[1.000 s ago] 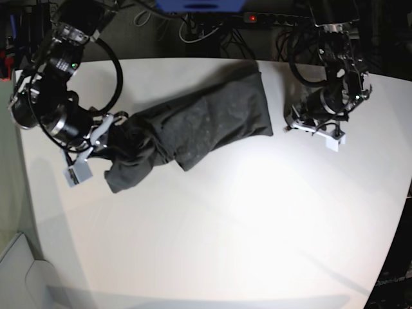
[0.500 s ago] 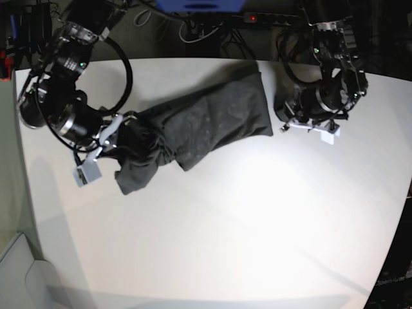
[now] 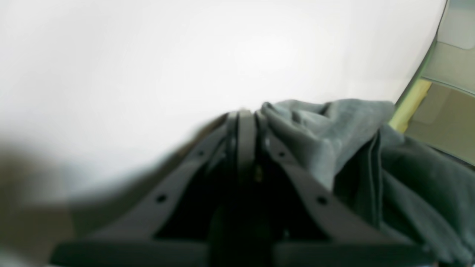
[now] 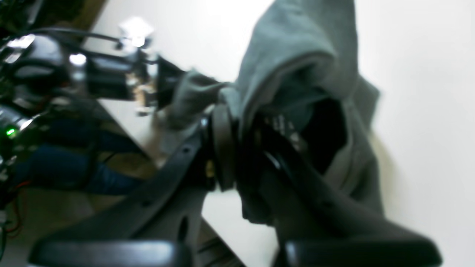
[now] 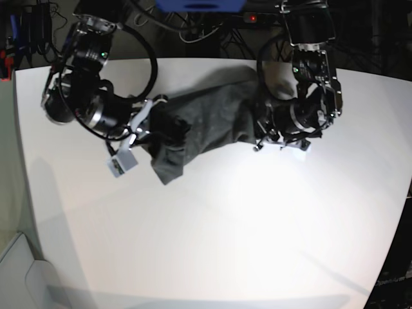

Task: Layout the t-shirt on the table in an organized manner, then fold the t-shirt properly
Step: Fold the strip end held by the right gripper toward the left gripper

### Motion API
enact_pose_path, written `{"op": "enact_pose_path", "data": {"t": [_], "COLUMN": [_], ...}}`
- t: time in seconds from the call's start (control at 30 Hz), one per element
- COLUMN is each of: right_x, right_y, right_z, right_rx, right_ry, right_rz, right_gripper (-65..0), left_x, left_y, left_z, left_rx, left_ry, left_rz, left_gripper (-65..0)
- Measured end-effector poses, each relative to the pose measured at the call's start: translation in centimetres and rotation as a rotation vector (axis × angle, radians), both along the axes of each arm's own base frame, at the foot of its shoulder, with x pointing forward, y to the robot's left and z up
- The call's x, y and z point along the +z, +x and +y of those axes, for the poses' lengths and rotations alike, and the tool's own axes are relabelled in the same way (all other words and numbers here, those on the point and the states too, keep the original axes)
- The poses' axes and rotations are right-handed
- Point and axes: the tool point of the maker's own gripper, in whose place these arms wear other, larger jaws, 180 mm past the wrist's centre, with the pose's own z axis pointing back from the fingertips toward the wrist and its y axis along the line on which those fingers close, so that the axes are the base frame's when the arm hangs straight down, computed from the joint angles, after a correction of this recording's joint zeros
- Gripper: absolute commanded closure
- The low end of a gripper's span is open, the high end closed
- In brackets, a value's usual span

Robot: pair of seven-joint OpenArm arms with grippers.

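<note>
While my left claw (image 3: pixel 246 122) is clenched tight, the crumpled dark charcoal-grey cloth t-shirt (image 3: pixel 334 137) bunches just beside its fingers on the smooth white tabletop (image 3: pixel 148 55). From my right wrist, my right claw (image 4: pixel 237 148) is grasping a fold of that t-shirt (image 4: pixel 297 55), which drapes over it. From the base view, the t-shirt (image 5: pixel 206 119) lies rumpled on the table (image 5: pixel 225 238) between my two claws.

soft matt cloth t-shirt (image 5: pixel 206 122) (creased), smooth matt table (image 5: pixel 225 225)
</note>
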Motion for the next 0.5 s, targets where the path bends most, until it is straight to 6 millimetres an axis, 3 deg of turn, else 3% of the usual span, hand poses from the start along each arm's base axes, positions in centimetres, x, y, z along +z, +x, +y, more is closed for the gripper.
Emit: {"op": "enact_pose_path", "data": {"t": [0.5], "right_x": [2.0], "right_y": [-2.1], "right_z": [8.5], "right_rx": [0.280], "right_ry": [0.054], "right_rz": [-0.077], "right_gripper": [0.0], "left_x": [0.0], "left_y": [0.0], "left_z": [0.1], "left_rx": [0.002], "left_ry": [-0.004], "left_rz": [-0.002], "left_gripper": [0.0]}}
